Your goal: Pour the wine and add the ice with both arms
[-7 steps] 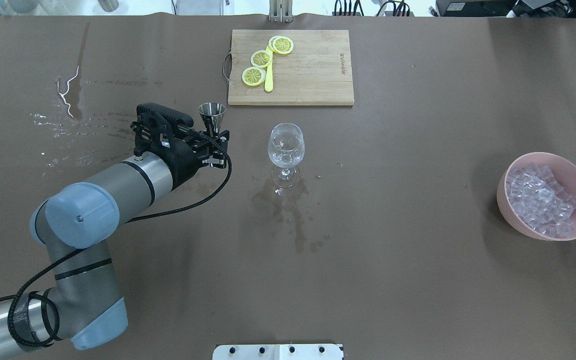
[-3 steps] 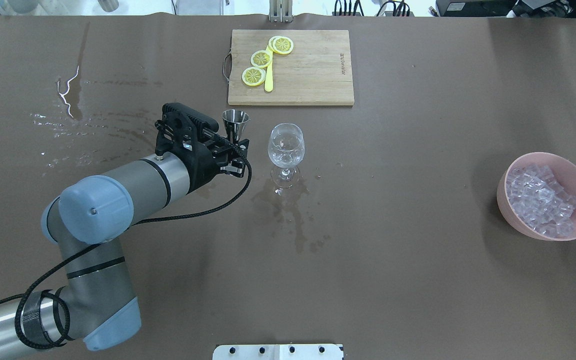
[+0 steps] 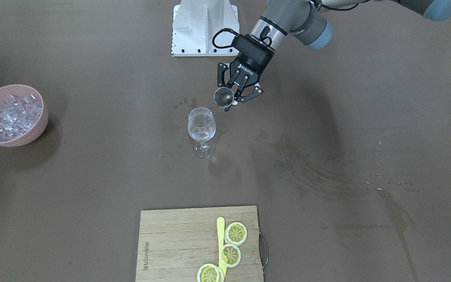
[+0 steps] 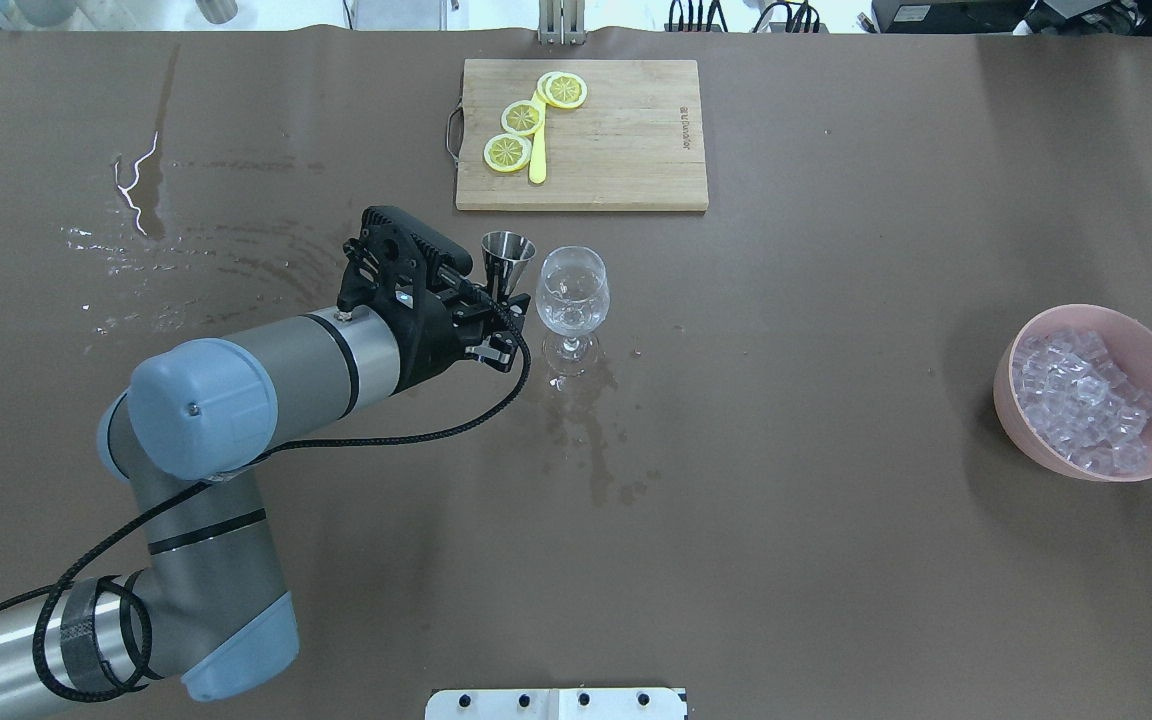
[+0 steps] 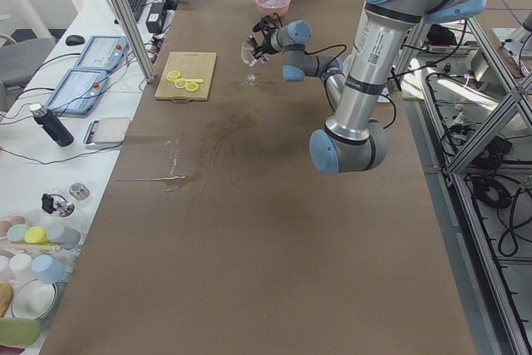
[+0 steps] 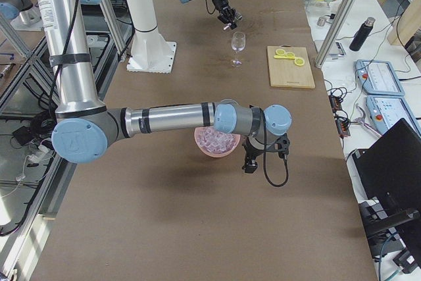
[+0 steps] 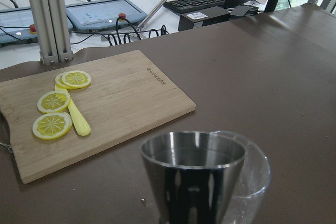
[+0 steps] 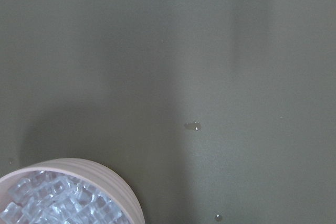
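So the left fingers (image 4: 496, 302), ROBOTIQ on the housing, are clamped on a steel jigger (image 4: 506, 250), upright just beside the wine glass (image 4: 572, 292). The ice (image 4: 1086, 400) is heaped in the pink bowl (image 4: 1021, 435); right fingers (image 6: 250, 162) hang beside it, wide open. The cutting board (image 4: 626, 150) stamp's unreadable.

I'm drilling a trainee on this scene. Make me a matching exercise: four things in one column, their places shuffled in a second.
Things
1. jigger
2. glass
3. ice
4. lemon slices

Places
A. in the pink bowl
B. on the wooden board
C. held in the left gripper
D. standing on the table

Pairs: 1-C, 2-D, 3-A, 4-B
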